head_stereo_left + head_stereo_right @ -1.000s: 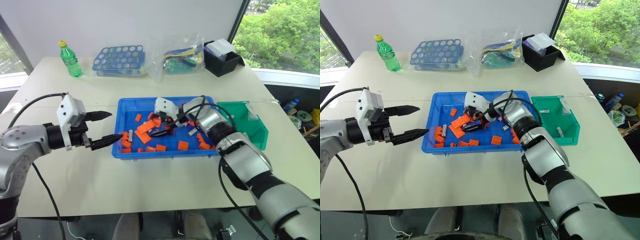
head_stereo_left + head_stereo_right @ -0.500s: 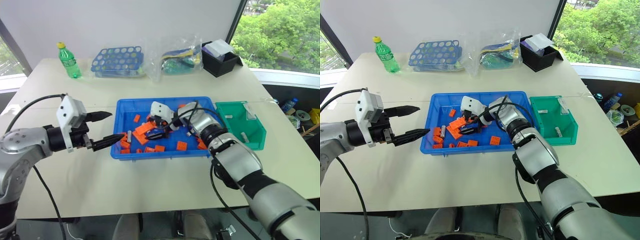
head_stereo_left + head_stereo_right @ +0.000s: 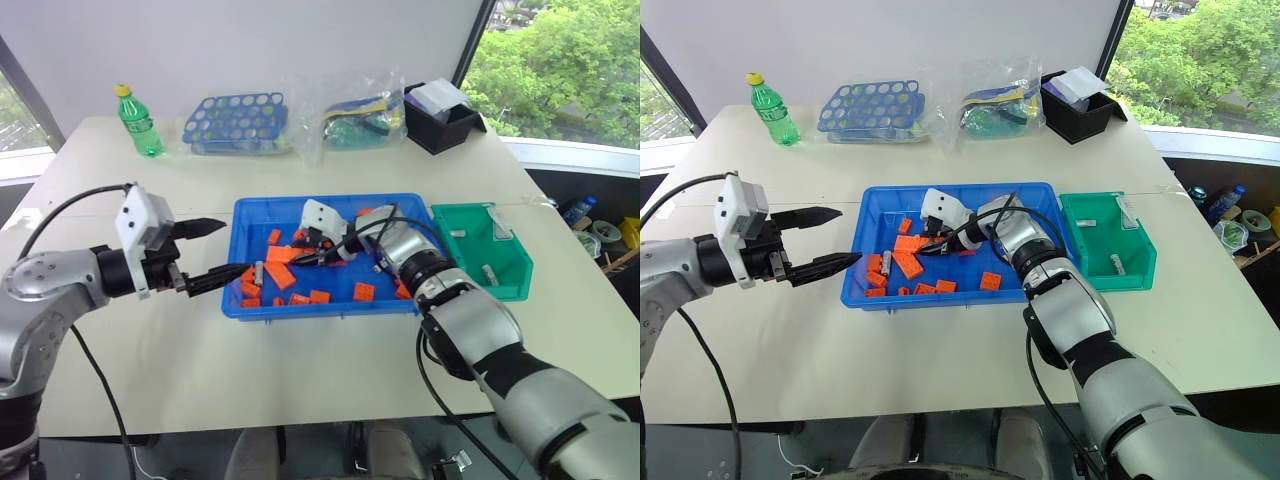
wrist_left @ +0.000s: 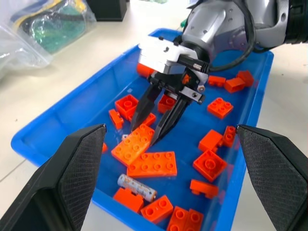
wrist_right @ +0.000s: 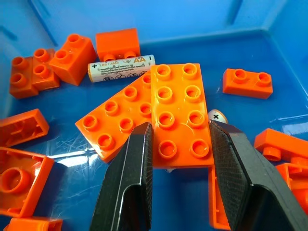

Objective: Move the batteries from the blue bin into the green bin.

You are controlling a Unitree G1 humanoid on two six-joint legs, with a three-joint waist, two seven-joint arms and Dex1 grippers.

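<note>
The blue bin [image 3: 330,308] sits mid-table, strewn with orange bricks. One of the batteries [image 5: 120,68] lies bare near the bin's left end, also visible as the battery [image 3: 259,272]. Another battery [image 5: 216,115] peeks out from under a long orange brick [image 5: 179,115]. My right gripper [image 5: 180,127] is low inside the blue bin, shut on that brick's two long sides. My left gripper [image 3: 234,246] hovers open just outside the bin's left wall, holding nothing. The green bin [image 3: 480,208] stands against the blue bin's right side with two batteries [image 3: 488,271] in it.
Along the table's far edge stand a green bottle [image 3: 140,118], a blue rack with round holes [image 3: 240,120], a clear plastic bag [image 3: 350,115] and a black box [image 3: 443,112]. Bare tabletop lies in front of both bins.
My right gripper's fingers have drawn in from wide open onto the long orange brick, staying at the same spot in the blue bin. The left gripper has held still.
</note>
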